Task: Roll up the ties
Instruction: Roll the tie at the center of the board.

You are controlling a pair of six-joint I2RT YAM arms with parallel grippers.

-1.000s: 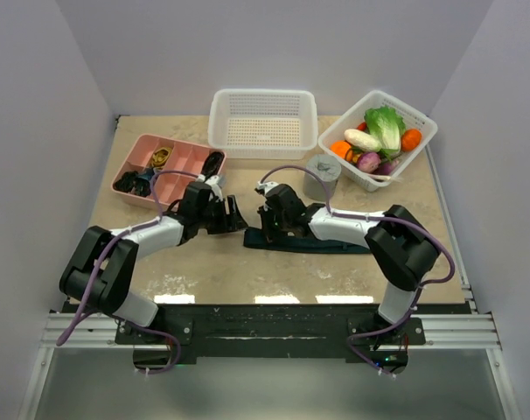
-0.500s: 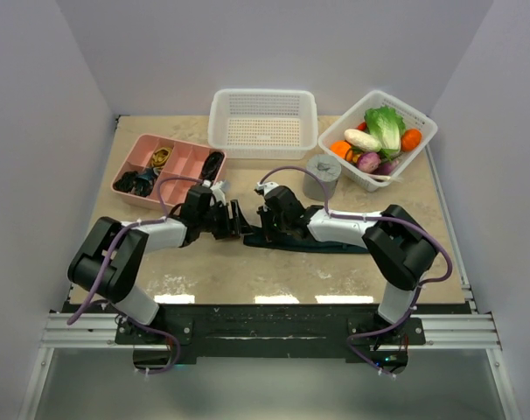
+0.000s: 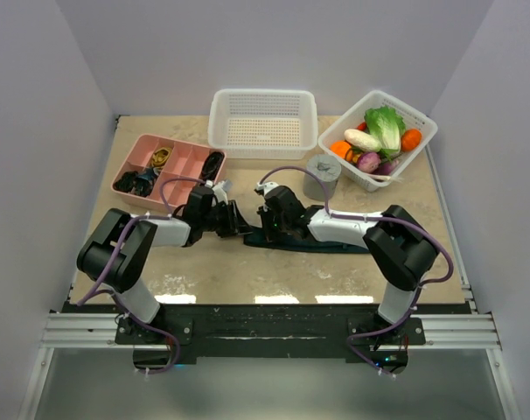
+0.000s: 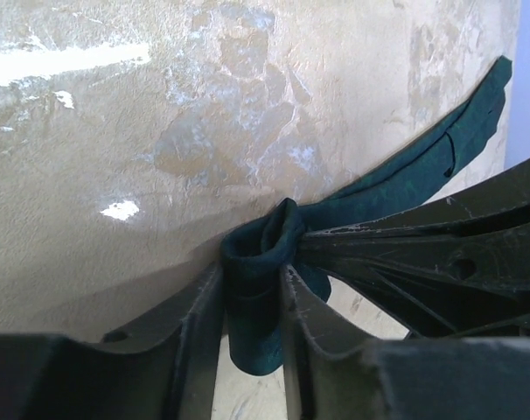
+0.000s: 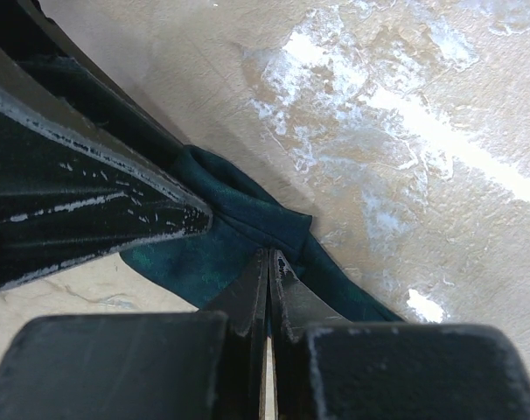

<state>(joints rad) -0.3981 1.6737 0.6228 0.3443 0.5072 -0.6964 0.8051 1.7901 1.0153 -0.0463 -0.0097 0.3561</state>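
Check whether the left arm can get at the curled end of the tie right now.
Probably yes: the left gripper straddles the curled end of the tie with nothing between; the right gripper pinches it alongside.

Lab test cell: white walls (image 3: 274, 52) enclose tabletop (image 3: 247, 271).

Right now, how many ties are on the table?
1: a dark green tie lies mid-table, its curled end in the left gripper, the rest partly beneath the right arm. Others could be hidden under the arms.
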